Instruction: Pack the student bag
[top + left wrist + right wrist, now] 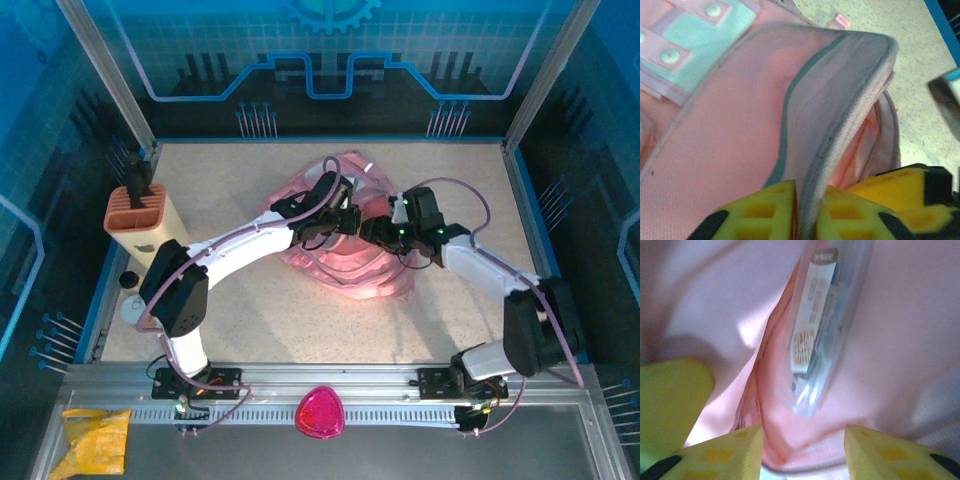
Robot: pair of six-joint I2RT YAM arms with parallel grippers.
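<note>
Lying near the middle of the speckled beige table, the student bag is a large soft pink backpack of woven cloth, crumpled into loose folds, and both arms reach into it from the two sides. In the left wrist view the cloth shows a fine weave, with a pale mint panel that carries round studs. The left gripper is closed on a thick padded edge of the bag, which has grey piping and a fuzzy rim; this edge stands squeezed between the ribbed yellow fingers. The right gripper has its jaws apart, and a smooth fold of pink fabric bulges between them without being clearly pinched. Just above it, a narrow clear glossy plastic sleeve with a printed label lies against the pink lining.
</note>
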